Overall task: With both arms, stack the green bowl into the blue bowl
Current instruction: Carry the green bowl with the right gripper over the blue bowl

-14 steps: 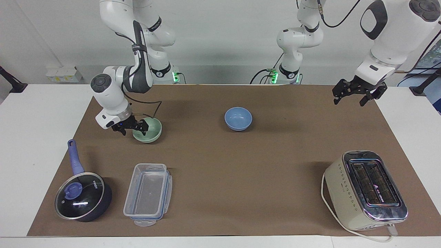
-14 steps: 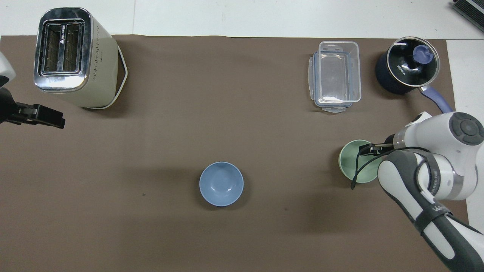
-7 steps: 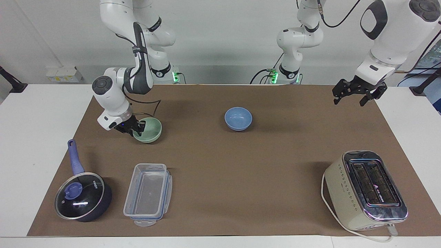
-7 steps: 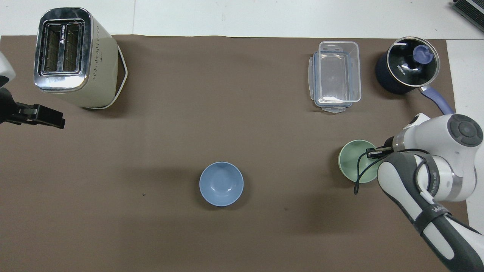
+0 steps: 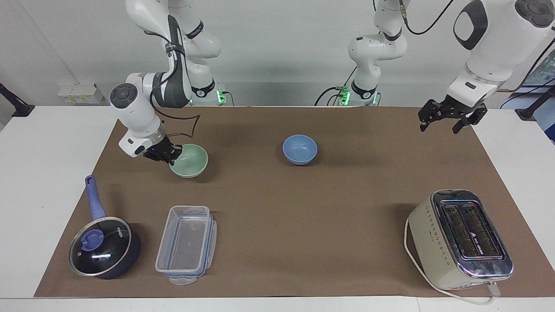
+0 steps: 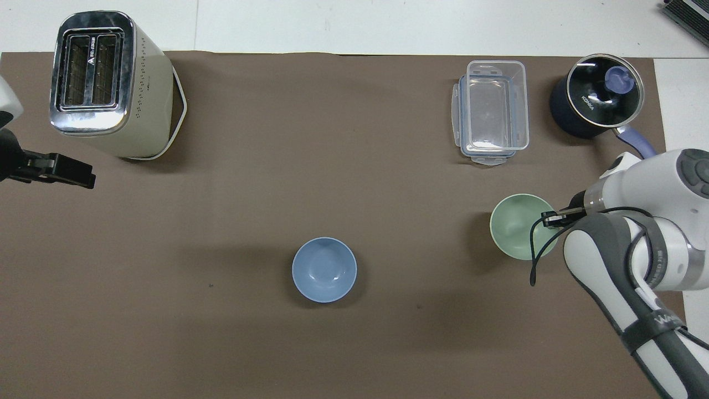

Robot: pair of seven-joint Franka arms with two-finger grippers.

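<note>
The right gripper [image 5: 170,154] is clamped on the rim of the green bowl [image 5: 189,160], at the rim's edge toward the right arm's end of the counter [image 5: 52,143], and the bowl hangs just clear of the brown mat [image 5: 303,208], a shadow showing under it. In the overhead view that bowl [image 6: 518,225] sits at about three o'clock from the blue bowl [image 6: 324,270], well apart from it, with the right gripper [image 6: 555,217] at its three o'clock edge.

The blue bowl [image 5: 299,149] stands upright and alone on the mat, near the middle and toward the robots' side.

Out at the left arm's end, the left gripper [image 5: 446,117] waits in the air over the mat, about midway along that end, fingers spread apart, holding nothing. In the overhead view the left gripper [image 6: 58,170] pokes in at nine o'clock, just robot-side of the toaster [image 6: 108,83].

Farther from the robots than the green bowl, a clear plastic container [image 5: 186,243] lies open-topped, and beside it, at the right arm's end, a dark blue saucepan [image 5: 104,247] with its glass lid on and its handle pointing toward the robots. The toaster [image 5: 461,240] sits at the mat's corner at the left arm's end, slots up.
</note>
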